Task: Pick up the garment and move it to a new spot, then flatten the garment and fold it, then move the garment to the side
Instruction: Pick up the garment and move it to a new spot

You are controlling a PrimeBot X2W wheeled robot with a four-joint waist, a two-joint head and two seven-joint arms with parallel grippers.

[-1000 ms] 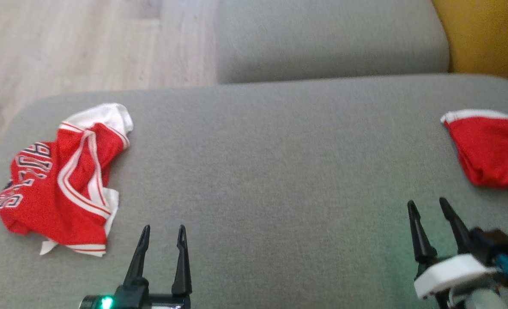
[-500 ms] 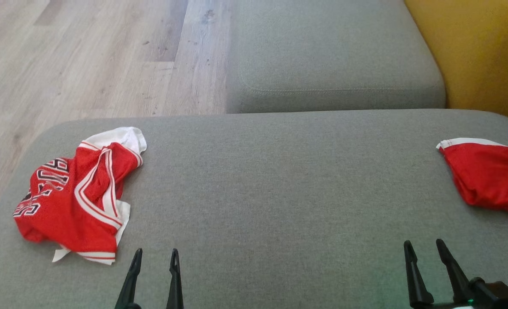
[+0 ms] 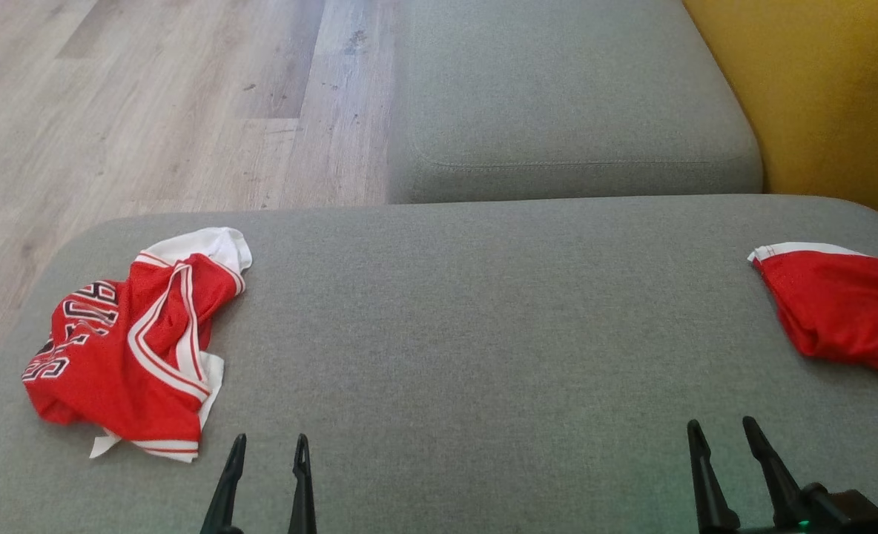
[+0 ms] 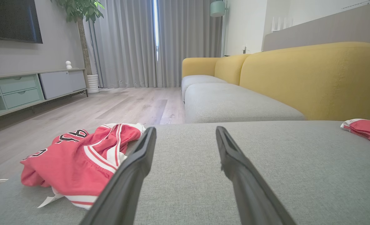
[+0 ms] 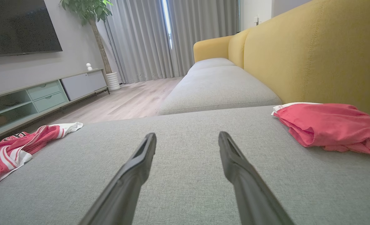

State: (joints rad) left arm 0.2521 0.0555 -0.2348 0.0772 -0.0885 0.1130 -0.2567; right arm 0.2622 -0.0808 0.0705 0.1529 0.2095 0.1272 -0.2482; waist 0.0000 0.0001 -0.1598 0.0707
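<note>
Left gripper (image 3: 271, 439): nearest, lower left of the head view; fingers spread, nothing between them; over bare grey fabric, just right of the jersey's near corner.
Right gripper (image 3: 721, 423): nearest, lower right; fingers spread, empty; short of the bundle, not touching it.
Seat (image 3: 483, 319): wide grey cushion with rounded far corners; large bare stretch across the middle, between the two red items.
Jersey (image 3: 131, 341): crumpled on the seat's left end, close to the left edge; red mesh, white trim, black-and-white lettering along its left side.
Jersey axis: long axis near to far, leaning right at the far end; white-banded far end aimed at the seat's far edge, just short of it; near end showing a white strip.
Bundle (image 3: 839, 315): red cloth with a white band, on the seat's right end near the far corner, well apart from the jersey.
Second cushion (image 3: 558, 96): grey, beyond the seat's far edge.
Floor (image 3: 150, 96): pale wood, far left.
Backrest (image 3: 817, 89): yellow, far right.
</note>
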